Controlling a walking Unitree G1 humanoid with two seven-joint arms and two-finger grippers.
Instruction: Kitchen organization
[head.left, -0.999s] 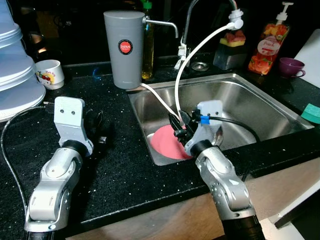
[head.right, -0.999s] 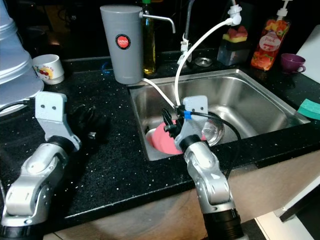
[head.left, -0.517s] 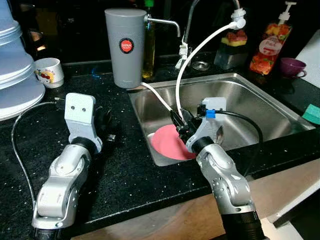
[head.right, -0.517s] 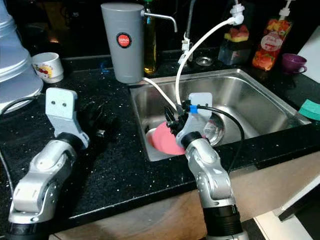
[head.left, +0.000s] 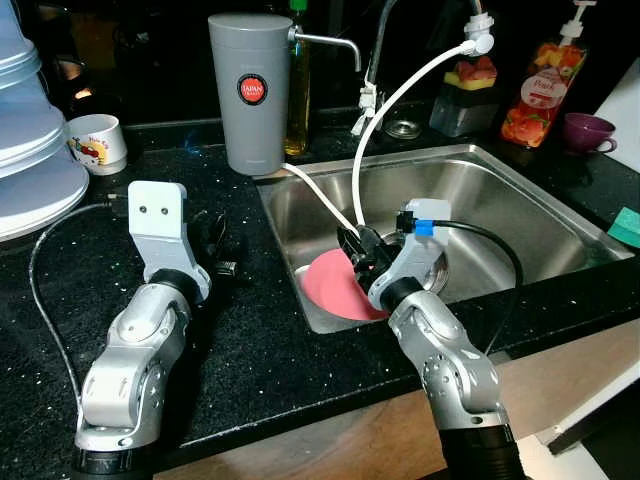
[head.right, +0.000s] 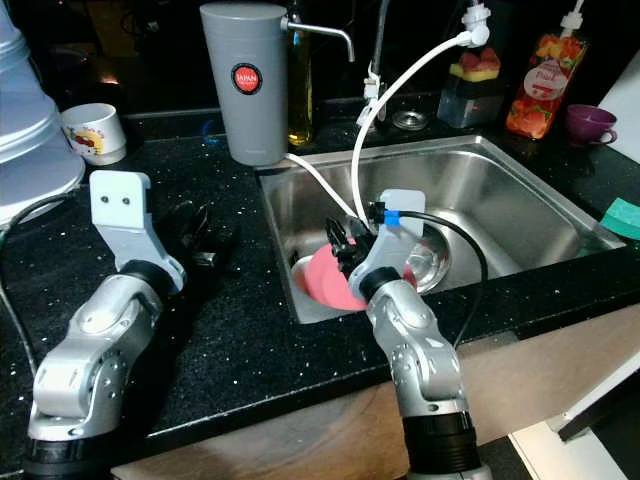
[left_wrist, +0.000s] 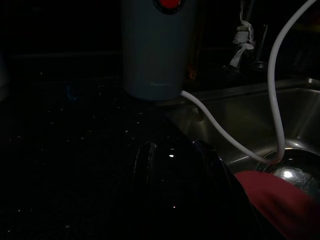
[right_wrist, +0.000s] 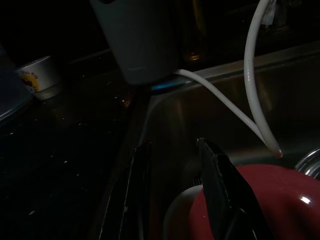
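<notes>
Left gripper (head.left: 205, 245): is held above the tabletop (head.left: 250, 330) left of the sink (head.left: 560, 215); finger state cannot be told.
Right gripper (right_wrist: 175, 170): fingers parted, empty, above the pink plate (head.left: 335, 285).
Progress: plate lies in the sink, ungrasped; lifting remains.

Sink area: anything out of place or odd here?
Yes. A white hose runs from the faucet and droops into the sink, looping back up to the grey water filter past the pink plate that leans against the sink's left wall. The right gripper hovers open at the plate; the left gripper is held above the counter.
</notes>
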